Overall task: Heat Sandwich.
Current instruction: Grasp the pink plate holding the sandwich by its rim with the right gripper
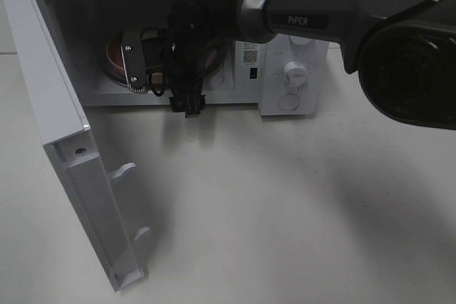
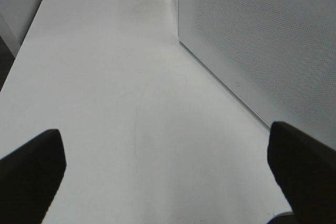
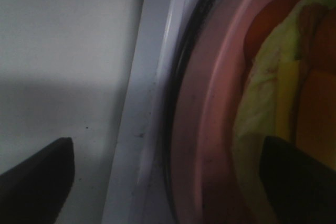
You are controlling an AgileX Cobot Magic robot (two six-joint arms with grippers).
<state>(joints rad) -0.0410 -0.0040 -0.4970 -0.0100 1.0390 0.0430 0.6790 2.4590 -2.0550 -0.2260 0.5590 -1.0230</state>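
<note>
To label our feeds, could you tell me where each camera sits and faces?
Exterior high: mounted high, looking down at the open microwave; right arm reaches into it.
Left wrist: on the other arm, facing along the table by a perforated wall; open left gripper shows.
Right wrist: right arm, close on the pink plate and sandwich; open right gripper shows.
Shared: exterior and right wrist show the pink plate.

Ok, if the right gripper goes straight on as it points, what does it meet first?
Probably the rim of the pink plate inside the microwave: the open right gripper points at it, with the sandwich on the plate just behind. Depth is unclear.
</note>
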